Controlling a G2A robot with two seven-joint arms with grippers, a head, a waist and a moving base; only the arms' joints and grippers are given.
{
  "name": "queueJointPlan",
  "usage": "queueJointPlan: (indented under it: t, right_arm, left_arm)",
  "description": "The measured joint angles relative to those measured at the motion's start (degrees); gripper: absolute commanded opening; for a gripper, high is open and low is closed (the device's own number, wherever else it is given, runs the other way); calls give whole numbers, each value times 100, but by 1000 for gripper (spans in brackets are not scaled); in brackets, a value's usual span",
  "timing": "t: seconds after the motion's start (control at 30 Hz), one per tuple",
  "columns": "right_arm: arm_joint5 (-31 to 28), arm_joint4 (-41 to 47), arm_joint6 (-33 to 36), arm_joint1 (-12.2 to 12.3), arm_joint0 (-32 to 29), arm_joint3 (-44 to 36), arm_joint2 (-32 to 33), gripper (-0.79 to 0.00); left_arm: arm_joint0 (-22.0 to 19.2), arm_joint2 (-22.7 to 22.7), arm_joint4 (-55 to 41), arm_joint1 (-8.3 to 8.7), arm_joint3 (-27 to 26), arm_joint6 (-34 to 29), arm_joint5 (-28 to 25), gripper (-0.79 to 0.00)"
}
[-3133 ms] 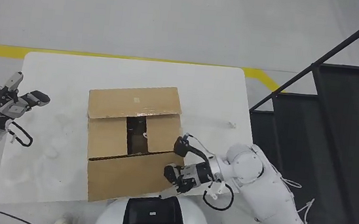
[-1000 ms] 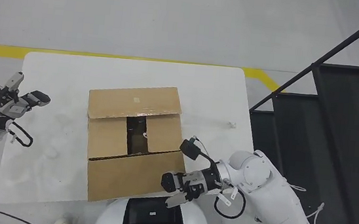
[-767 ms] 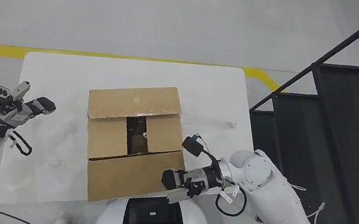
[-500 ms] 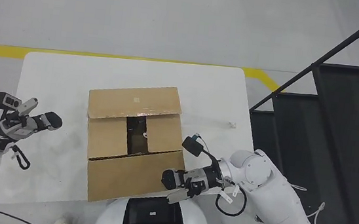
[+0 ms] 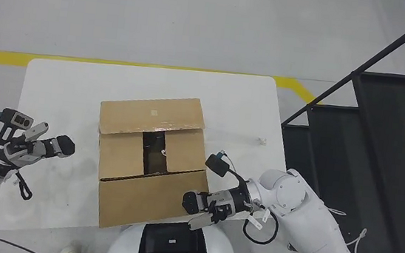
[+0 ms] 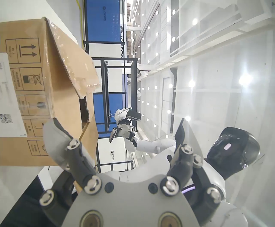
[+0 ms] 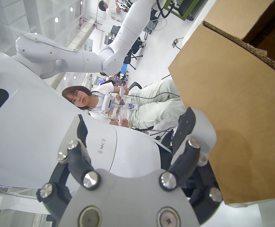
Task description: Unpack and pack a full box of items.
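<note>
My left gripper (image 5: 51, 139) hangs spread wide and empty, with the box (image 5: 150, 162) well apart, out ahead of its fingertips. My right gripper (image 5: 204, 182) is spread wide and empty too. The box's near corner sits just beside one finger, and I cannot tell whether they touch. The box is brown cardboard and stands upright on the table (image 5: 249, 109), its top flaps partly folded in around a dark gap. Its long axis runs away from me, slightly skewed. The wall facing my left gripper carries a white label, upward arrows and handling symbols.
</note>
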Motion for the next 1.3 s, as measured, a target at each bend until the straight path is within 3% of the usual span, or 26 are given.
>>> queueJointPlan:
  t: [0.23,0.43,0.63,1.0,1.3]
  right_arm:
    - [0,0,0,0,0,0,0,0]
    - [0,0,0,0,0,0,0,0]
    - [0,0,0,0,0,0,0,0]
    - [0,0,0,0,0,0,0,0]
    - [0,0,0,0,0,0,0,0]
  left_arm:
    - [-47,386,-27,-10,-436,-407,543,0]
    - [-270,793,124,-48,-464,-348,537,0]
    - [-646,1118,102,-108,-67,184,654,0]
    - [-1194,1515,35,-203,637,600,616,0]
    - [-1320,1484,-810,-260,572,191,539,0]
